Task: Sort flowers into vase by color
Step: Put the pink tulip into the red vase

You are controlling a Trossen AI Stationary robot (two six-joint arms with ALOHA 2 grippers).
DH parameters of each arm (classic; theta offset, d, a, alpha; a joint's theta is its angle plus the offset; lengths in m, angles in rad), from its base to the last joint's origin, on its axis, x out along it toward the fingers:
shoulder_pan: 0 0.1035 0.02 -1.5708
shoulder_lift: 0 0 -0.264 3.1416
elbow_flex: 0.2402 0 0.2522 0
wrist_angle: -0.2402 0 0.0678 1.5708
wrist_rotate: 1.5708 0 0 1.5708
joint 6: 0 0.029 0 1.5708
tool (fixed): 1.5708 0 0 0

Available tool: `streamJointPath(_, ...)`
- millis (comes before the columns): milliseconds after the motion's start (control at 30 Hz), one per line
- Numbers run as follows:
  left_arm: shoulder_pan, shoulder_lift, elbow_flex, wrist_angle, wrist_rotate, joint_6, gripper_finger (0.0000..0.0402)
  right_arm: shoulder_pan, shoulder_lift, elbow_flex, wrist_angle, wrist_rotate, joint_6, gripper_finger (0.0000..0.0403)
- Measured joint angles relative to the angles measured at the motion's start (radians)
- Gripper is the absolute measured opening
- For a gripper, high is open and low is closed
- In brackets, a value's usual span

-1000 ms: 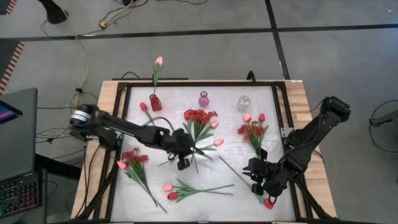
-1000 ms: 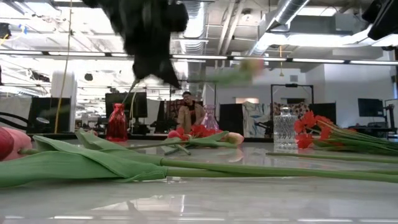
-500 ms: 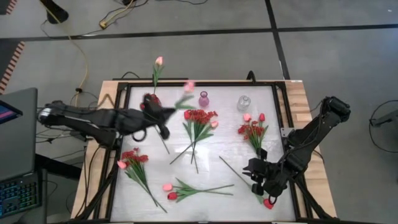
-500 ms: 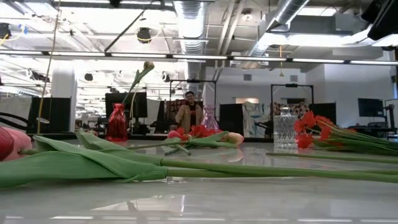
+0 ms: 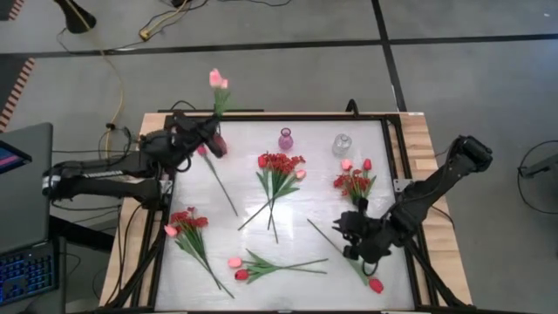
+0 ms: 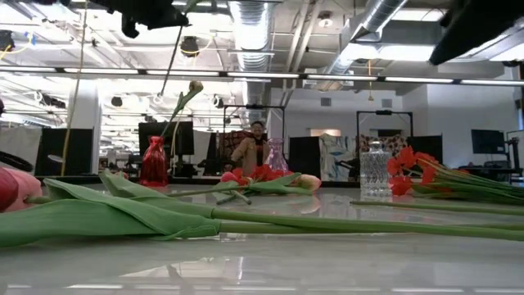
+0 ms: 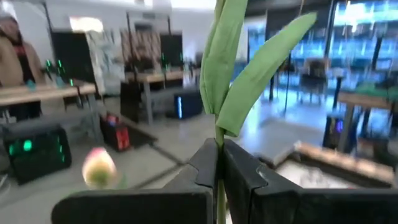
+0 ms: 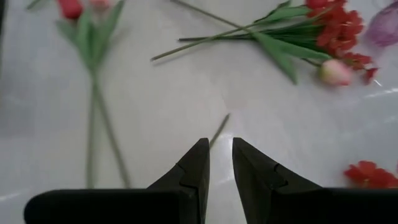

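One long-stemmed pale pink tulip [image 5: 214, 80] has travelled in the last second from the middle of the white surface [image 5: 314, 183] to the far left corner, carried by the left pincer [image 5: 202, 139], which is clamped tight on its thin green stem; the left wrist view shows the stem and its two broad leaves rising straight out between the closed fingers [image 7: 202, 169]. In the high view the bloom now sits beside a second pink tulip [image 5: 224, 85] that is already standing in the small red glass vase [image 5: 217, 146], and the carried stem [image 5: 222, 186] is held roughly upright, well clear of the surface. That reads as the delivery step nearly lined up: the flower is at the vase but I cannot tell whether its stem end is over the mouth yet, though the stem is already lifted and roughly upright.

Meanwhile the right pincer [image 5: 350, 237] has shifted slightly inward near the front right, fingers held a narrow way apart and gripping nothing, poised above a loose green stem [image 8: 219, 129].

Still lying on the surface are a central bunch of red blossoms and tulips [image 5: 279, 166], a red spray with a pink bud on the right [image 5: 353, 180], another on the left [image 5: 186, 222] and a front pair of tulips [image 5: 240, 268]. The small purple glass vase [image 5: 285, 138] and clear glass vase [image 5: 342, 143] hold nothing, so most of the sorting remains.
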Motion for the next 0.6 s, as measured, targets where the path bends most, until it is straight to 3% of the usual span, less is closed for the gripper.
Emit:
streamJointPath(333,0.215,-0.005,-0.075,0.095,0.217,-0.005,0.0,-0.128,0.0,0.0,0.0,-0.008,-0.059,0.0097)
streamJointPath(600,0.31,-0.018,-0.113,0.109,0.259,-0.01,0.0,-0.202,0.0,0.0,0.003,-0.024,-0.127,0.0097)
